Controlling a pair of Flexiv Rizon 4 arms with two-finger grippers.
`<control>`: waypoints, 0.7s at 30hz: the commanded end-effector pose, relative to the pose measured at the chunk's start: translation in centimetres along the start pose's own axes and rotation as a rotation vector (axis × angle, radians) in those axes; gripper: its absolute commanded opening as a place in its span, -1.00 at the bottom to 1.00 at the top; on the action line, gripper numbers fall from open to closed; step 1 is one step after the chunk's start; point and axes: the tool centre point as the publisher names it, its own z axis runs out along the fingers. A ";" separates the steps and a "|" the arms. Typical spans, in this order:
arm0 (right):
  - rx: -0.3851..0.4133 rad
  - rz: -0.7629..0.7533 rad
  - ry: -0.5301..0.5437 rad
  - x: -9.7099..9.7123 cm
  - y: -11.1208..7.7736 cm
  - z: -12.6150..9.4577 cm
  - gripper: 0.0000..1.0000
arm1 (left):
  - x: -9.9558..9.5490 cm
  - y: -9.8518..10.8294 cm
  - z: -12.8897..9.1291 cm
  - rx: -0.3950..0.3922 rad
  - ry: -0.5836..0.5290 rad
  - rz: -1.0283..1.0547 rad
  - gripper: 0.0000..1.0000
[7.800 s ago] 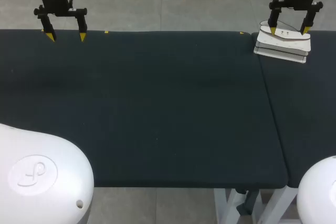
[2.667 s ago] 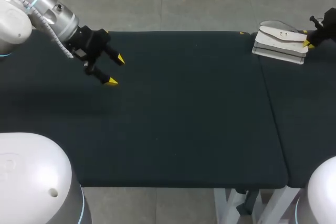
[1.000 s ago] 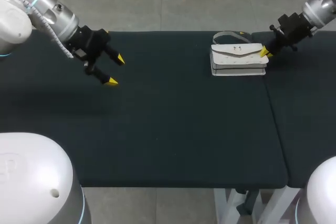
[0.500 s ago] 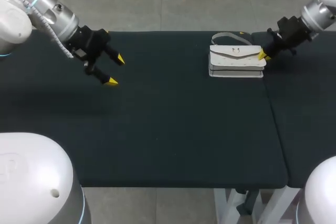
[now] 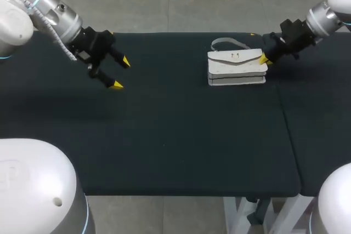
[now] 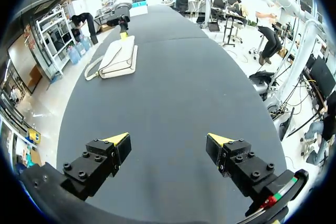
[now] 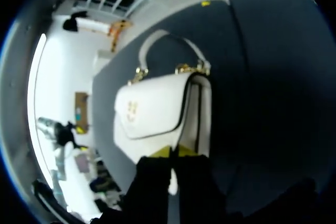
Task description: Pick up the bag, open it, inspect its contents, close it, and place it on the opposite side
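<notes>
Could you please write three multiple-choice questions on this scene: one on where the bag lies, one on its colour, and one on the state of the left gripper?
1. Where does the bag lie on the table?
A. at the near left corner
B. on the far part, right of the middle
C. hanging over the near edge

2. What colour is the bag?
A. white
B. red
C. black

3. How do the left gripper's fingers stand?
A. spread apart, holding nothing
B. shut on the bag
C. shut on the strap

Answers:
1 B, as the head view places it there.
2 A, as it is white in every view.
3 A, as only bare table shows between the tips.
</notes>
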 end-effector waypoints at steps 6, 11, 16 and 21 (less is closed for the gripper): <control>-0.044 -0.012 -0.028 6.3 -2.3 3.3 -1.00 | 0.0 0.1 0.1 0.003 -0.001 0.001 1.00; -0.049 -0.013 -0.008 8.4 -3.7 5.8 -1.00 | 0.0 0.1 0.1 0.003 -0.001 0.001 1.00; -0.047 -0.009 0.005 10.5 -5.1 8.3 -1.00 | 0.0 0.1 0.1 0.003 -0.001 0.001 1.00; -0.066 0.007 0.005 12.2 -6.4 9.8 -1.00 | 0.0 0.1 0.1 0.003 -0.001 0.001 1.00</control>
